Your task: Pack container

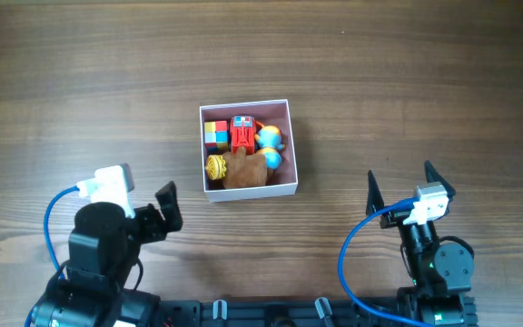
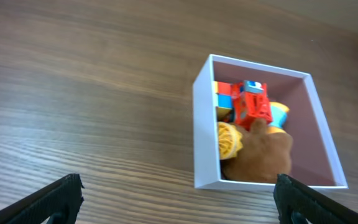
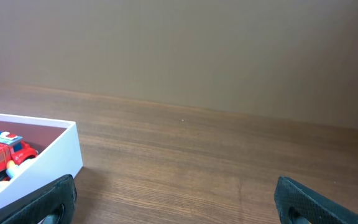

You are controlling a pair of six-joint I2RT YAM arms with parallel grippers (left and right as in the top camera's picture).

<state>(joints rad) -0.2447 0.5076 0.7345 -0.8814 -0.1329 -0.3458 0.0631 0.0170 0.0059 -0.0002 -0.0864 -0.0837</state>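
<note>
The container (image 1: 288,136) is a square white-walled box with a dull pink inside, at the table's middle. It holds a coloured cube (image 1: 215,135), a red toy truck (image 1: 242,133), a blue and yellow toy (image 1: 270,147), a yellow toy (image 1: 216,167) and a brown plush (image 1: 246,171). The box also shows in the left wrist view (image 2: 204,124) and the right wrist view (image 3: 48,165). My left gripper (image 1: 157,213) is open and empty, below and left of the box. My right gripper (image 1: 398,189) is open and empty, to the box's lower right.
The wooden table (image 1: 407,82) spreads all round the box. Blue cables (image 1: 352,254) run along both arms near the front edge. A plain brown wall (image 3: 197,50) stands behind the table in the right wrist view.
</note>
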